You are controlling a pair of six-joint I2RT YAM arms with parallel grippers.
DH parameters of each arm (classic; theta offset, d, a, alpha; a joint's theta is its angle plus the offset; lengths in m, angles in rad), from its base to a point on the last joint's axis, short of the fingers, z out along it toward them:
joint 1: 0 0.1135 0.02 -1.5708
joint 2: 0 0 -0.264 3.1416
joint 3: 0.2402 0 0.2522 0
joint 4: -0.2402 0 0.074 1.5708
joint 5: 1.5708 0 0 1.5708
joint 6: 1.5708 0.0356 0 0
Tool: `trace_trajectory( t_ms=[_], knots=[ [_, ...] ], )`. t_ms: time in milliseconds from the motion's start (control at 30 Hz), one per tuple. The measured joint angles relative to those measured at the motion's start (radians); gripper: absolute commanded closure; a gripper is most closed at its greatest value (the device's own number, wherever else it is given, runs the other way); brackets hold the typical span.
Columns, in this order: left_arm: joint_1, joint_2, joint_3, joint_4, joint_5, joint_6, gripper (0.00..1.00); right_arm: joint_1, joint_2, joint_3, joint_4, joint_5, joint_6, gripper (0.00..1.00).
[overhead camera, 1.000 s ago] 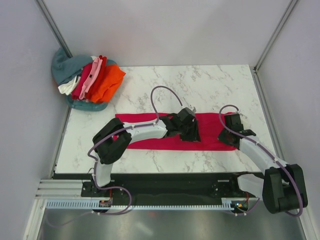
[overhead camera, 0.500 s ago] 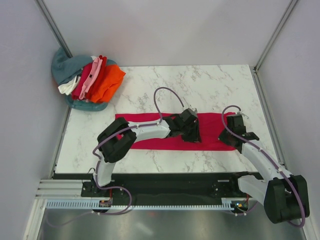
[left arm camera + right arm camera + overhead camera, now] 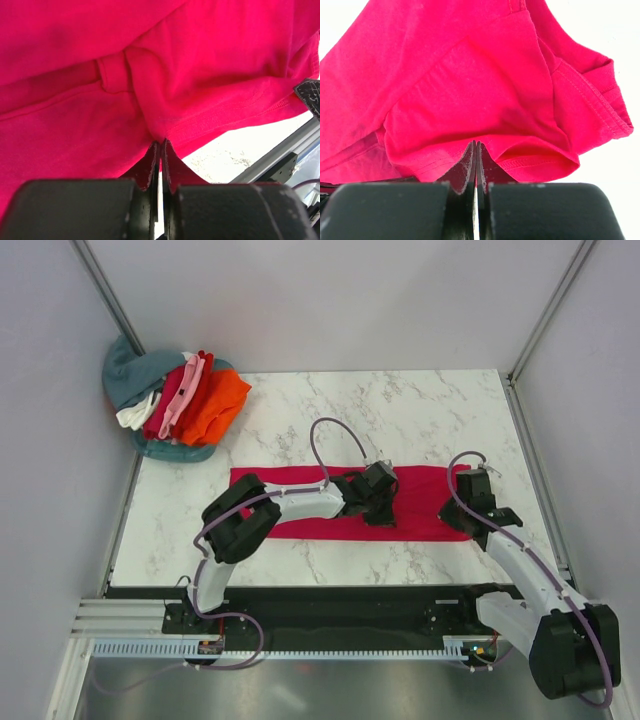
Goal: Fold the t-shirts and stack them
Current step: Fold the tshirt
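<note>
A robotics lab test cell: a white marble-patterned surface is boxed in by plain pale lilac wall panels on bare aluminium posts, with a black base plate and a slotted grey cable duct along the near edge.

Marble table, crimson t-shirt flat at middle, t-shirt heap at far-left corner.
</note>
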Motion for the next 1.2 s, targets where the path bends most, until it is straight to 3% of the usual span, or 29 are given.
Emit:
trace_trajectory(
  t_ms=[367,700,1000,1200],
  knots=[
    [0.004,-0.049,-0.005,0.0,0.038,0.002,0.98,0.0,0.031,0.006,-0.015,0.045,-0.004,1.0],
    [0.078,-0.127,-0.061,-0.004,0.128,0.022,0.98,0.0,0.072,0.02,-0.032,0.11,0.009,1.0],
    [0.082,-0.113,-0.068,-0.014,0.19,0.037,0.91,0.0,0.02,-0.019,-0.058,0.098,0.048,0.99],
    [0.078,-0.097,-0.068,-0.015,0.209,0.037,0.9,0.0,-0.006,-0.013,-0.099,0.142,0.059,0.87]
  ],
)
